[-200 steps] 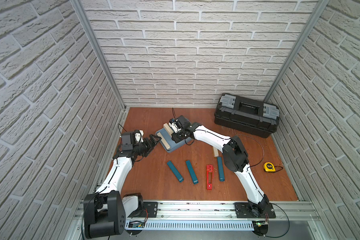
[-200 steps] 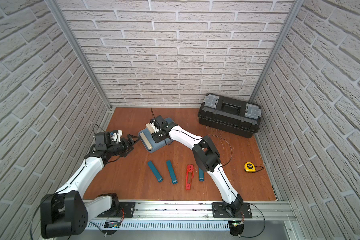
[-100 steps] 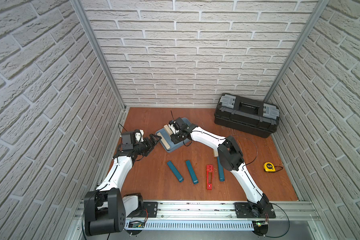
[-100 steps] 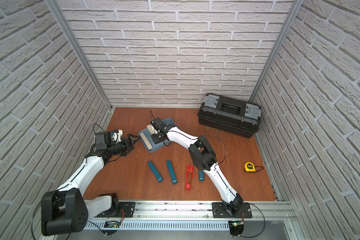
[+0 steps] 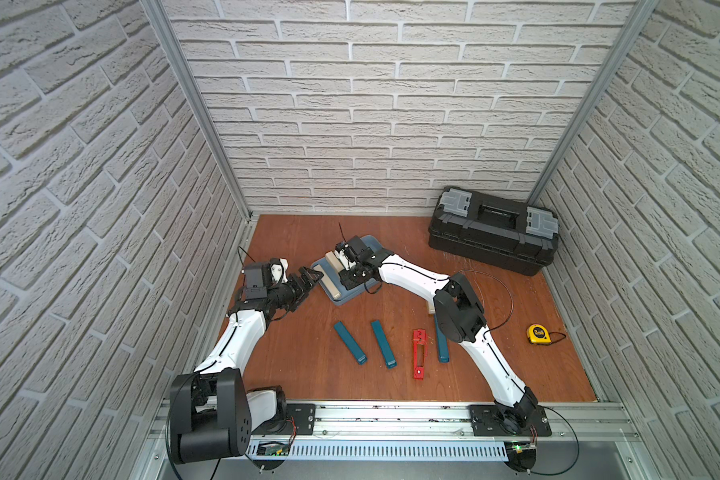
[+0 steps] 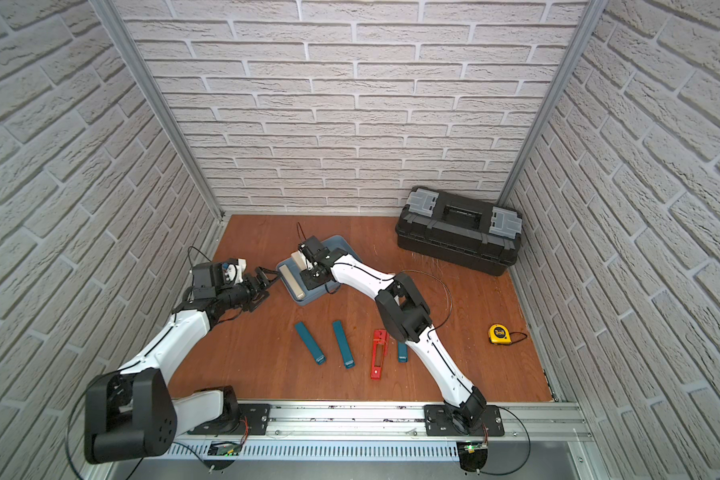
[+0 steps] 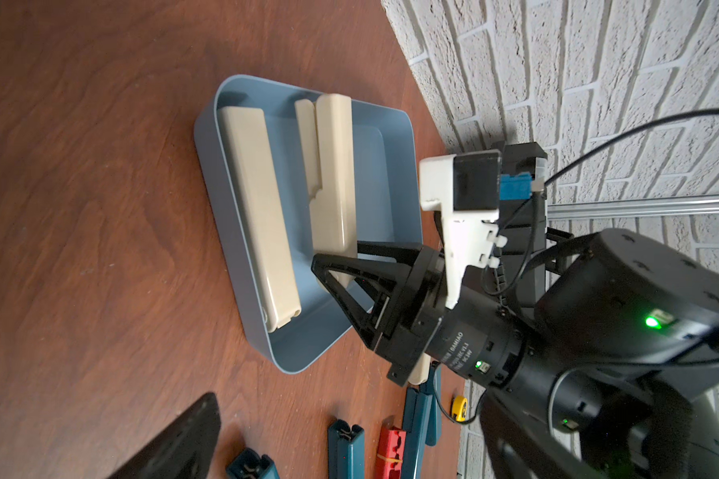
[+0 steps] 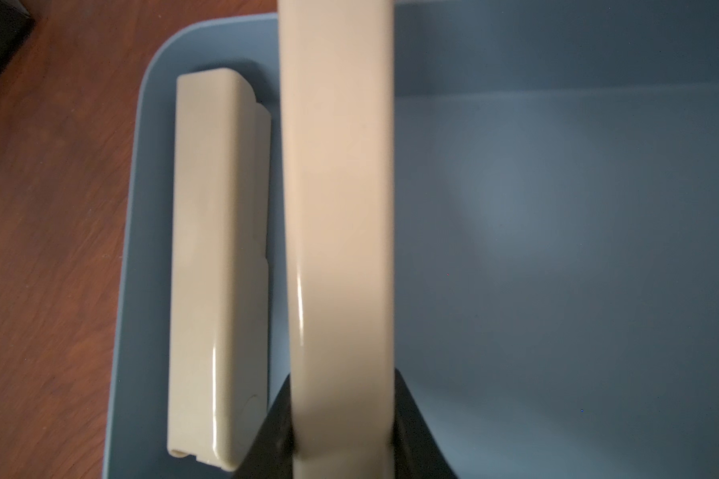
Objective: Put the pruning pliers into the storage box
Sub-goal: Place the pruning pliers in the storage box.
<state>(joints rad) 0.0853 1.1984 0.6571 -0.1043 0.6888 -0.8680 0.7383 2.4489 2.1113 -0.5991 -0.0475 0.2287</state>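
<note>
The light blue storage box [image 5: 350, 300] [image 6: 314, 298] sits left of centre in both top views. One beige pruning-pliers piece [image 5: 328, 282] [image 8: 221, 249] lies along its left wall. My right gripper [image 5: 347, 266] [image 8: 343, 414] is shut on a second beige piece [image 8: 337, 207] [image 7: 333, 174], held just over the box floor beside the first. My left gripper [image 5: 312, 277] [image 6: 269, 276] stands open and holds nothing, just outside the box's left edge. On the floor lie three teal pieces [image 5: 350, 342] [image 5: 383, 343] [image 5: 442, 345] and a red slotted one [image 5: 419, 353]. Another beige piece [image 5: 431, 308] is partly hidden under the right arm.
A big black toolbox [image 5: 493, 241] stands at the back right. A yellow tape measure [image 5: 537, 334] lies at the right. The right arm's black cable [image 5: 504, 291] loops over the floor. Brick walls close in three sides, and a metal rail [image 5: 371, 415] runs along the front.
The right gripper with its beige piece has moved slightly left and lower over the box, and the arm's elbow has swung left. The left gripper has hardly moved, but the left arm's elbow has shifted slightly towards the back.
</note>
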